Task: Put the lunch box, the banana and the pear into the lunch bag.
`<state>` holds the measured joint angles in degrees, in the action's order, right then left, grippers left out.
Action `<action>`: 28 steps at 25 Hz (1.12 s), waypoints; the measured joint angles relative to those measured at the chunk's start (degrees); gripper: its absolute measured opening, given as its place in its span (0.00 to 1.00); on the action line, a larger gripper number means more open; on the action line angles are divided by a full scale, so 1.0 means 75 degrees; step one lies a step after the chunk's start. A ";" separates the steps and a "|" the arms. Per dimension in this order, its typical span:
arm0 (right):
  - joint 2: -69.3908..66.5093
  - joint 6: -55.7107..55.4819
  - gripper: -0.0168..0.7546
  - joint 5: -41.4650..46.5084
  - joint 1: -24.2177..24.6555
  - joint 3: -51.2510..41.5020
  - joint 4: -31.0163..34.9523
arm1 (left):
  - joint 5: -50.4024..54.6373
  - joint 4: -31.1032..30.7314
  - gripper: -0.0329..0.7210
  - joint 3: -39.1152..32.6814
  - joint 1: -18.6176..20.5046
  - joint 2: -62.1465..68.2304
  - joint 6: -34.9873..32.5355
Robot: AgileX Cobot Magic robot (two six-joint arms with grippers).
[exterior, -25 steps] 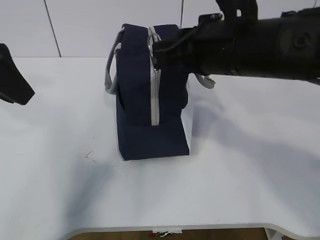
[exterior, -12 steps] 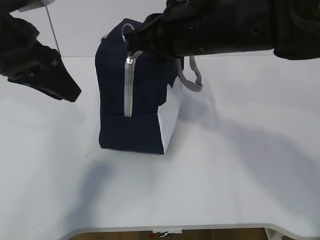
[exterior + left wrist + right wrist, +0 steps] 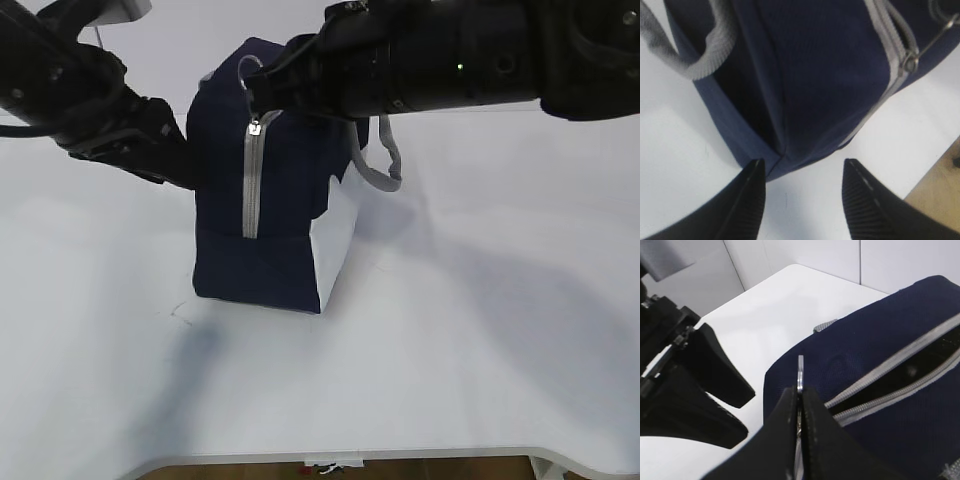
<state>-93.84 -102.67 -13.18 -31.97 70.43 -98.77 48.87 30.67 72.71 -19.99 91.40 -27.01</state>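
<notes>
Lunch bag (image 3: 268, 205) stands upright on the white surface (image 3: 450, 340), its top zipper partly open. Right end effector (image 3: 799, 405) is above the bag's near end, fingers pinched together on the metal ring pull (image 3: 800, 372). Left end effector (image 3: 802, 192) sits beside the bag's upper left side, fingers spread apart.

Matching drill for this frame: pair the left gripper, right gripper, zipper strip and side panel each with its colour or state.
1. left gripper
2. right gripper
3. zipper strip
4. side panel of the lunch bag

a. white
b. pinched shut on the ring pull
c. grey
d. open, beside the bag

Pairs: 1-d, 2-b, 3-c, 4-a
</notes>
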 joint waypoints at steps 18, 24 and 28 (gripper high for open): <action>-0.0011 -0.0043 0.04 -0.0003 0.0000 0.0489 -0.0395 | -0.0856 0.0742 0.03 -0.0012 0.0000 0.0352 -0.1204; -0.0016 -0.0045 0.04 -0.0001 0.0000 0.0489 -0.0504 | -0.0442 0.0280 0.03 -0.0012 0.0000 0.0321 -0.1204; -0.0016 -0.0045 0.04 0.0245 -0.0005 0.0507 -0.0687 | 0.0035 -0.0133 0.03 -0.0012 0.0000 0.0245 -0.1221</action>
<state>-93.96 -103.01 -11.34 -32.00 74.23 -103.92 49.13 29.67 72.62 -19.99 93.23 -36.17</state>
